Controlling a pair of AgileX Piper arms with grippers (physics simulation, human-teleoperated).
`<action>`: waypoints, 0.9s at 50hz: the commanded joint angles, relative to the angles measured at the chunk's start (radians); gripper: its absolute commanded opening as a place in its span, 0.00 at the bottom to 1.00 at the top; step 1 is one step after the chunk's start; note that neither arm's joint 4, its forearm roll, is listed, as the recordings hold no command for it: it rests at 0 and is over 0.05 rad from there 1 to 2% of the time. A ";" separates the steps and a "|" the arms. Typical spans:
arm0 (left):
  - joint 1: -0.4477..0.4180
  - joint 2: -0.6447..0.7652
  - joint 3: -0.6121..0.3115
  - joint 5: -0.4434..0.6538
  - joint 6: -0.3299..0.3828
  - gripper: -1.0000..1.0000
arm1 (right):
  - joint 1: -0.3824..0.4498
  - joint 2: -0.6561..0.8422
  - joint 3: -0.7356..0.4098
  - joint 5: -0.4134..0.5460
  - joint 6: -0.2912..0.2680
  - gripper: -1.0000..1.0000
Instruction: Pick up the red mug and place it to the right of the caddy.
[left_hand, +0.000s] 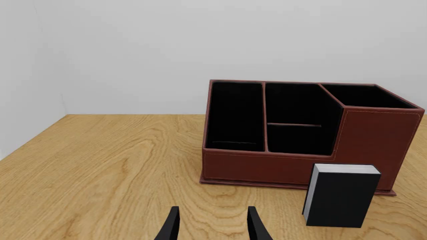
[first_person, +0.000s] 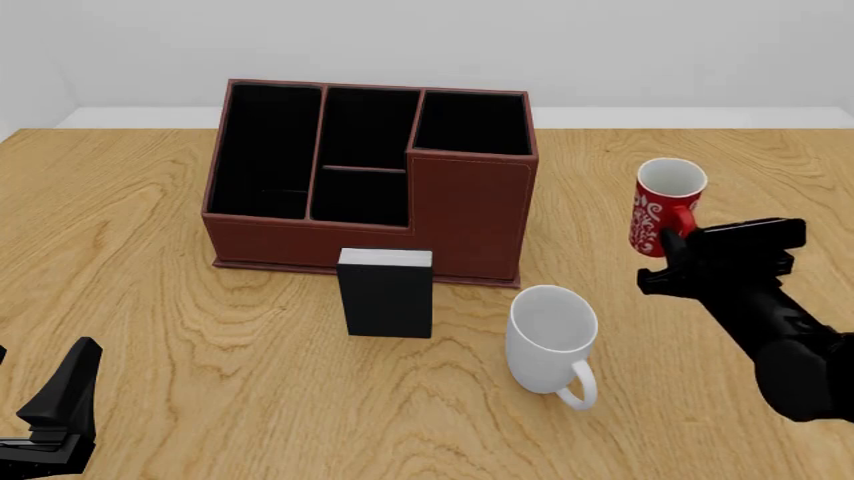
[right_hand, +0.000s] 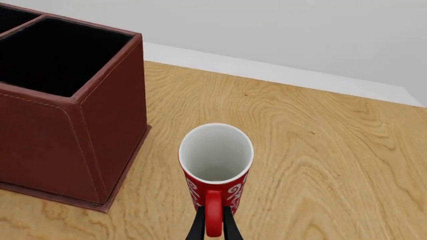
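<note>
The red mug (first_person: 665, 206) with white swirls stands upright to the right of the caddy (first_person: 467, 215), apart from it. My right gripper (first_person: 671, 243) is shut on its red handle; the right wrist view shows the fingers (right_hand: 198, 226) pinching the handle under the mug (right_hand: 215, 155), with the caddy's tall section (right_hand: 100, 125) beside it. Whether the mug touches the table I cannot tell. My left gripper (first_person: 60, 400) is open and empty at the near left; its wrist view (left_hand: 212, 225) looks at the caddy (left_hand: 373, 140).
A larger white mug (first_person: 547, 335) stands in front of the caddy's right end, near my right arm. A small black box with a white top (first_person: 387, 295) stands in front of the caddy; it also shows in the left wrist view (left_hand: 340, 197).
</note>
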 joint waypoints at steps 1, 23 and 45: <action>0.000 0.000 0.000 0.000 0.000 1.00 | 0.033 0.174 -0.124 -0.053 -0.004 0.00; 0.000 0.000 0.000 0.000 0.000 1.00 | 0.056 0.334 -0.272 -0.055 -0.015 0.00; 0.000 0.000 0.000 0.000 0.000 1.00 | 0.082 0.453 -0.316 -0.088 -0.006 0.00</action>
